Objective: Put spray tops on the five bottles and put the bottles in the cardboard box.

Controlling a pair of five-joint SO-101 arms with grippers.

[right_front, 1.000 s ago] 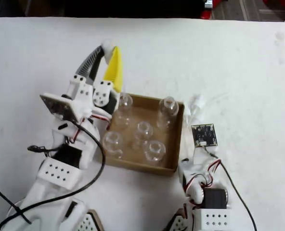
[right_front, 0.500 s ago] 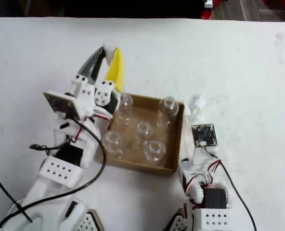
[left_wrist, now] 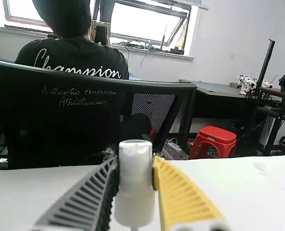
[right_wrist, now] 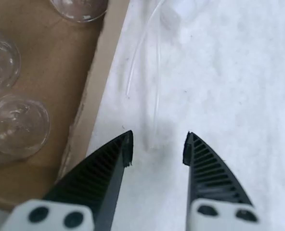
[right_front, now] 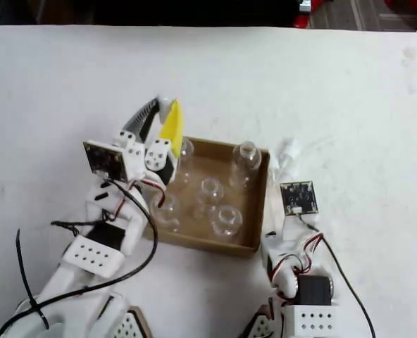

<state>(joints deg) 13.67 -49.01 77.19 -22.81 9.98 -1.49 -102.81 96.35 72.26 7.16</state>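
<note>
the five clear bottles (right_front: 210, 190) stand open-necked inside the cardboard box (right_front: 207, 244), two along its far wall, one in the middle and two by its near wall. just outside the box's far-left corner, the left end effector (right_front: 163, 109) is clamped on a white spray top (left_wrist: 135, 187), pinched between its grey finger (left_wrist: 84, 197) and yellow finger (left_wrist: 178, 197). a second spray top (right_front: 287, 149) lies on the white table (right_front: 349, 91) just beside the box's right wall, its thin clear tube (right_wrist: 147, 72) running along that wall. the right end effector (right_wrist: 157, 142) hangs over the tube's end, black fingers apart, gripping nothing.
</note>
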